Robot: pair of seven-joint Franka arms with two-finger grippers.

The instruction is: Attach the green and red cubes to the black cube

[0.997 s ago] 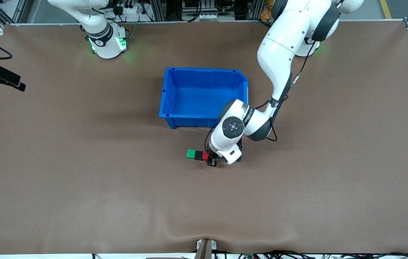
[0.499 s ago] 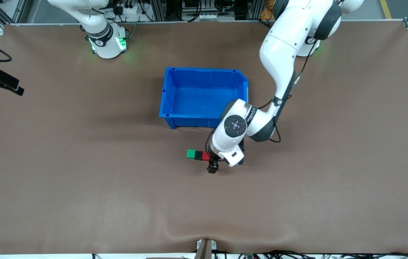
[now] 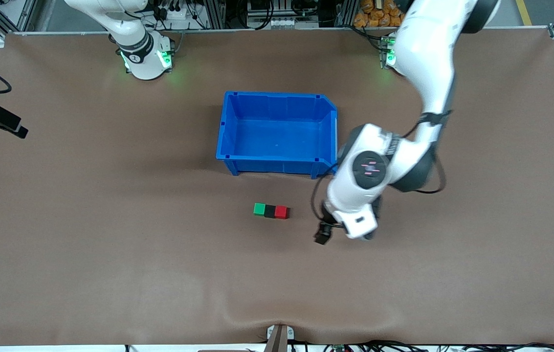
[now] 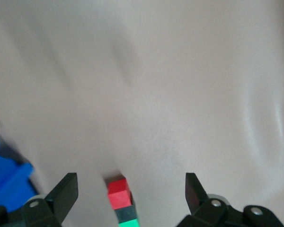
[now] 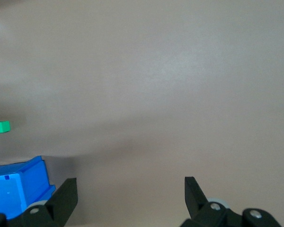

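The green cube [image 3: 258, 209], the black cube [image 3: 270, 211] and the red cube [image 3: 281, 211] lie touching in one row on the table, black in the middle, nearer to the front camera than the blue bin. My left gripper [image 3: 323, 235] hangs open and empty over bare table, beside the row's red end. In the left wrist view the red cube [image 4: 118, 193], black cube [image 4: 124, 213] and green cube [image 4: 128, 223] show below the open left gripper [image 4: 130, 185]. My right gripper [image 3: 0, 122] waits open at the right arm's end of the table, holding nothing [image 5: 130, 187].
An empty blue bin [image 3: 277, 95] stands mid-table, farther from the front camera than the cubes. The right wrist view catches a corner of the blue bin [image 5: 14, 189] and the green cube [image 5: 0, 126]. Brown table surface surrounds the row.
My left gripper opened, let go of the red cube and drew away toward the left arm's end of the table. The three cubes stayed in their row. The right gripper drifted slightly.
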